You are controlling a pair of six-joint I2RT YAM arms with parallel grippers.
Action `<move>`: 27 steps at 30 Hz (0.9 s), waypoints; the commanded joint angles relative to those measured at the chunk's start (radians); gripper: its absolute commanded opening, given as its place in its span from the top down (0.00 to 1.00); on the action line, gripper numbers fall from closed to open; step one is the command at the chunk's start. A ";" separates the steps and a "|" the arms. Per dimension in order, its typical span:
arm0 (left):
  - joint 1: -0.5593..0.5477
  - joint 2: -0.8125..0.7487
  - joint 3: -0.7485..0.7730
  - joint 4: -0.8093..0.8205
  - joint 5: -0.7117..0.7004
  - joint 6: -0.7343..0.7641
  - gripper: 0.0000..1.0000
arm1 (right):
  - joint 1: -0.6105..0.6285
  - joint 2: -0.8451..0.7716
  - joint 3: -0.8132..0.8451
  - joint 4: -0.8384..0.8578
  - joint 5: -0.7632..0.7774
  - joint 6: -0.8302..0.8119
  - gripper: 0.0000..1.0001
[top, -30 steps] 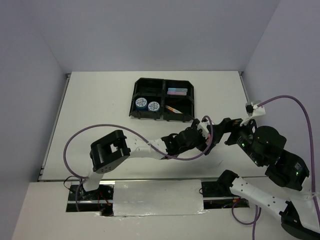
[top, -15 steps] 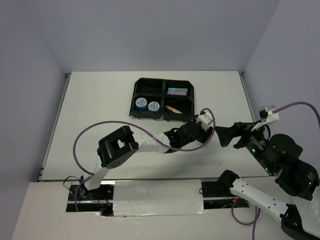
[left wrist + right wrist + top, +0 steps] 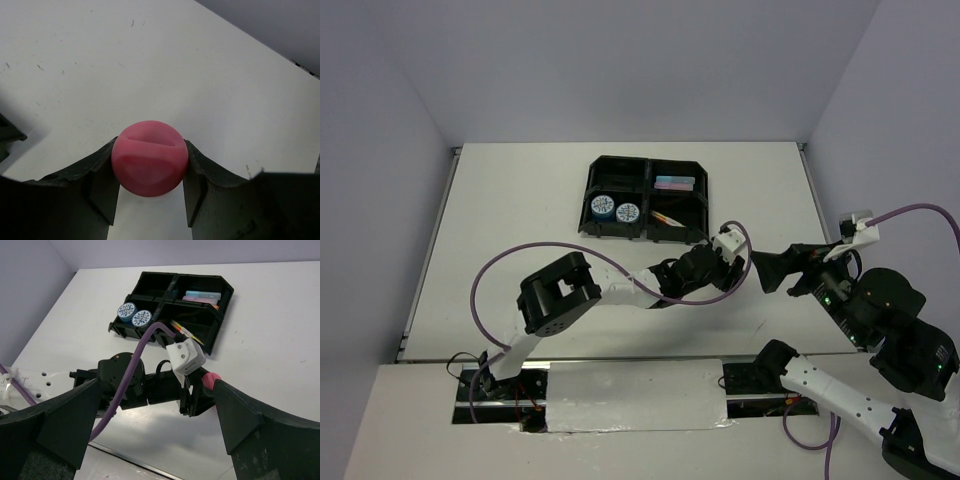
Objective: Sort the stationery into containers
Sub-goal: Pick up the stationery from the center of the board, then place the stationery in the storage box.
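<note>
In the left wrist view my left gripper (image 3: 150, 146) is shut on the pink-capped bottle (image 3: 150, 165), both jaws pressing the sides of the round pink cap just above the white table. From the right wrist view the cap (image 3: 211, 380) peeks out past the left gripper's tip. My right gripper (image 3: 157, 385) stands open and empty, a short way to the right of it (image 3: 764, 274). The black tray (image 3: 648, 190) lies at the back. Two tape rolls (image 3: 614, 210) sit in its near-left compartment, pastel markers (image 3: 674, 183) in the far-right one, thin pens (image 3: 665, 218) in the near-right one.
A purple cable (image 3: 520, 262) loops from the left arm over the table. The left wrist's white camera block (image 3: 185, 356) sticks up near the bottle. Side walls bound the table, and a silver strip (image 3: 635, 395) runs along its near edge.
The left jaws have closed in onto the pink cap. The right arm drew back to the right and now holds still.
</note>
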 commanded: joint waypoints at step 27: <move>0.716 -0.096 0.580 -0.626 -0.134 -0.334 0.98 | 0.003 -0.001 -0.134 0.207 -0.104 0.008 0.00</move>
